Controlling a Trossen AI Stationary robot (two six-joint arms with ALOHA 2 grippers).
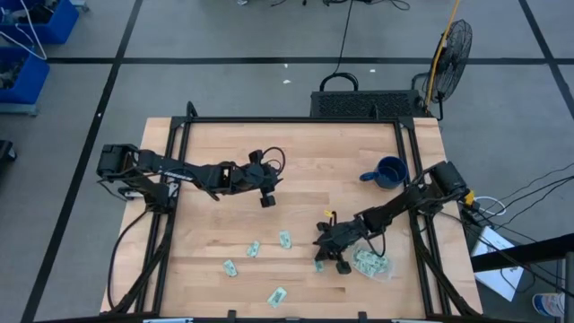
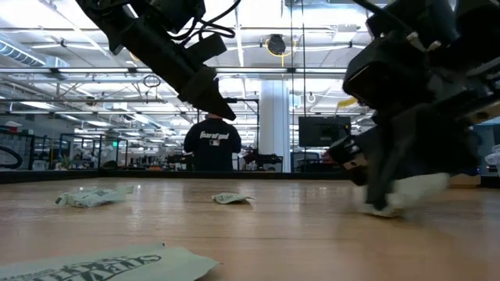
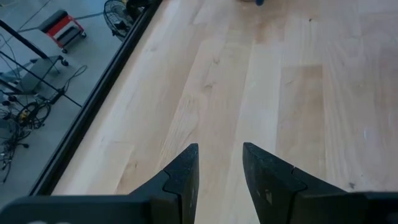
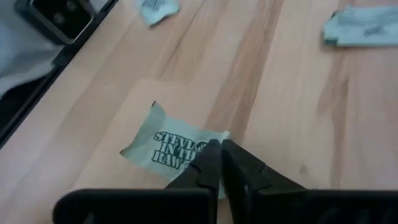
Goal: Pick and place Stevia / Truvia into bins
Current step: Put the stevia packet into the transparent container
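The right tool (image 4: 219, 163) is down at the bench (image 1: 305, 170) toward the front, a little right of the middle, its two fingers pinched together on the edge of a sachet (image 4: 171, 146) printed "Stevia in the Raw". That sachet lies flat on the wood, apart from the others. In the high view the right tool (image 1: 327, 256) sits just beside the bin (image 1: 372, 263), on its left; the clear bin holds a heap of pale green and white sachets and stands close to the right edge, toward the front. The low view shows this tool (image 2: 383, 195) touching the bench top.

Four loose sachets (image 1: 254, 248) are scattered over the front half of the bench, left of the right tool: two toward the middle, one nearer the left (image 1: 230, 267), and one by the front edge (image 1: 276, 296). A blue mug (image 1: 388, 171) stands near the right edge, well behind the bin.

The left tool (image 1: 266, 199) hangs above the middle of the bench, toward the left side, well apart from the sachets. Its fingers (image 3: 186, 177) stand apart with bare wood between them, holding nothing.

Beyond the back edge, in the low view, a person (image 2: 212, 144) in a dark shirt stands with their back turned.
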